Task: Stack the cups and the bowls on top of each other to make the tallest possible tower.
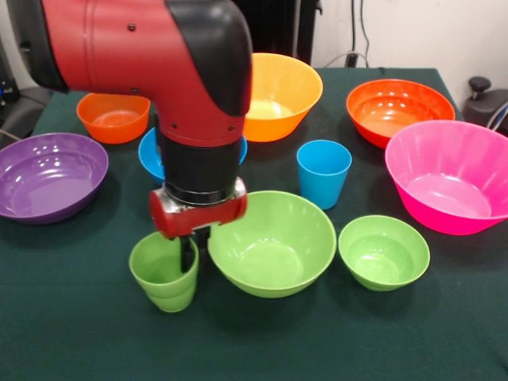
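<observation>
Green tablecloth (71,333), glossy lime cup (164,274)

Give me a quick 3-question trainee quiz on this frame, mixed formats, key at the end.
1. True or false: the blue cup is nested inside the pink bowl.
2. Multiple choice: the gripper reaches down into which item? A) the large green bowl B) the green cup C) the purple bowl
3. Fill in: besides the large one, a second green bowl, the small green bowl, sits between the large green bowl and the ____ bowl.

Key:
1. False; it stands alone on the table.
2. B; one of the jaws is inside the cup, by its rim.
3. pink
</observation>
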`<move>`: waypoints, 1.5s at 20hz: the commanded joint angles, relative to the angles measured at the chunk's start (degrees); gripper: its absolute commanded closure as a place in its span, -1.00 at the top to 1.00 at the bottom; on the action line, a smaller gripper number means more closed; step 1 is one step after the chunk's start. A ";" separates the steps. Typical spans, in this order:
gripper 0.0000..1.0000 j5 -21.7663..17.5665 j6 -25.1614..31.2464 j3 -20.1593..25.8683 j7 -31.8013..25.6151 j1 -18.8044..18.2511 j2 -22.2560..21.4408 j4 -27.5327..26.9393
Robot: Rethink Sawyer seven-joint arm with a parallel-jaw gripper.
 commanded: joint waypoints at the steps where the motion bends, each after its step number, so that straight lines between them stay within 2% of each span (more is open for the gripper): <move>1: -1.00 0.77 -2.98 0.59 5.19 1.80 2.48 1.16; 10: -1.00 2.87 -3.17 -0.27 6.55 3.82 3.56 -0.26; 17: -1.00 2.76 -3.91 -2.18 6.76 3.83 3.85 1.16; 20: -1.00 2.34 -5.88 -2.49 6.77 3.27 2.95 1.99; 23: -1.00 1.57 -10.26 -1.64 6.27 2.20 2.78 1.49; 30: -1.00 1.44 -12.69 0.36 2.85 2.28 6.21 -2.87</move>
